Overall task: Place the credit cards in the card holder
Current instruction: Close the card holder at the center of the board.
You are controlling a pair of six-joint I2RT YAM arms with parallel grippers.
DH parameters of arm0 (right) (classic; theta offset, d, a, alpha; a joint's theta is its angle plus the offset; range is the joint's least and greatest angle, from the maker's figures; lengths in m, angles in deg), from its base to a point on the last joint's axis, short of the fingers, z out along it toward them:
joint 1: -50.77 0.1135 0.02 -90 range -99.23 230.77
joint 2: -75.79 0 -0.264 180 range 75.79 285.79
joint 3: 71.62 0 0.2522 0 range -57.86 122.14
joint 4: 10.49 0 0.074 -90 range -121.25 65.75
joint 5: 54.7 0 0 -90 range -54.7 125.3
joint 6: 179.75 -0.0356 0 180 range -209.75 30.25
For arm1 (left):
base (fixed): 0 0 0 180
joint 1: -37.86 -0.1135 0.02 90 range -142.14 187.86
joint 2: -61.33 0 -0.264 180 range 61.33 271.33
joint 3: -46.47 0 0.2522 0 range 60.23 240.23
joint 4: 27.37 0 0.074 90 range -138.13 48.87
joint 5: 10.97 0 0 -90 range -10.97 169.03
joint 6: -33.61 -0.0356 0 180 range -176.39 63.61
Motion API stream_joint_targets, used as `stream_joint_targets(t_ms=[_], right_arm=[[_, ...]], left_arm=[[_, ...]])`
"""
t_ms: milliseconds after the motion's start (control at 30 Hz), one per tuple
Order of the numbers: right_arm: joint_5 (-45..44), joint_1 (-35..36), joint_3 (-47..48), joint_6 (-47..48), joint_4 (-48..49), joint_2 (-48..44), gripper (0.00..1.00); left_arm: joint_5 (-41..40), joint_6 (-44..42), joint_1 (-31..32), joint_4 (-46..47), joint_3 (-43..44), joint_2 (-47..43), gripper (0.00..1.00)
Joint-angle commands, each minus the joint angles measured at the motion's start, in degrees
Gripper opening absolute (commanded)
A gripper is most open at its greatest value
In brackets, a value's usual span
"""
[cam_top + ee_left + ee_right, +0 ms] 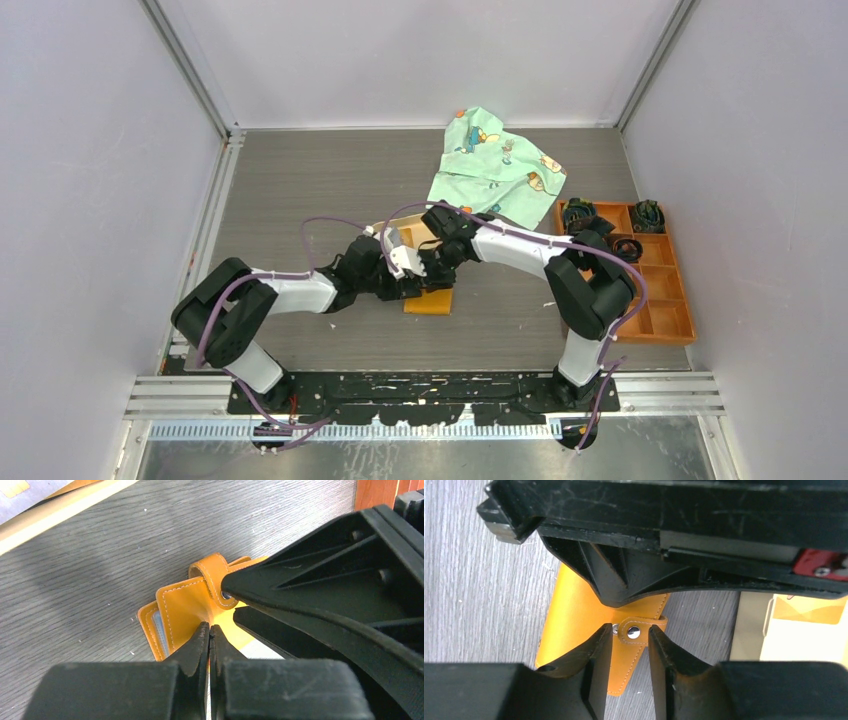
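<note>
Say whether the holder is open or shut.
Partly open: the left gripper pinches the top flap of the holder, raised off the layers beneath, where a pale blue edge shows.

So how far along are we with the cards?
A light blue card shows inside the card holder. The left gripper pinches its cover while the right gripper, open, straddles the snap strap. A second card lies on the tray, left to do.
</note>
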Motion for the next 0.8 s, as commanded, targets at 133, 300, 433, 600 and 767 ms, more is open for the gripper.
stream_joint_targets(t_ms=[133, 300, 433, 600, 767], right_arm=[[-0.8, 0.2, -0.2, -0.5, 3.2, -1.4, 0.42], [-1.8, 0.3, -0.3, 0.9, 1.4, -0.1, 0.42], [-1.5, 0.3, 0.3, 2.0, -1.1, 1.0, 0.41], [-0.8, 0.2, 1.6, 2.8, -3.6, 2.2, 0.35], [-0.2, 0.1, 1.9, 2.6, -4.1, 1.7, 0.26]], left_arm=[[-0.4, -0.4, -0.3, 1.4, 0.6, 1.0, 0.0], [-0.3, -0.3, -0.3, 1.5, 0.5, 1.1, 0.0], [-0.3, -0.3, -0.4, 1.5, 0.5, 1.1, 0.0], [-0.3, -0.2, -0.5, 1.8, 0.0, 1.0, 0.0], [-0.2, -0.1, -0.6, 2.0, -0.2, 1.1, 0.0]])
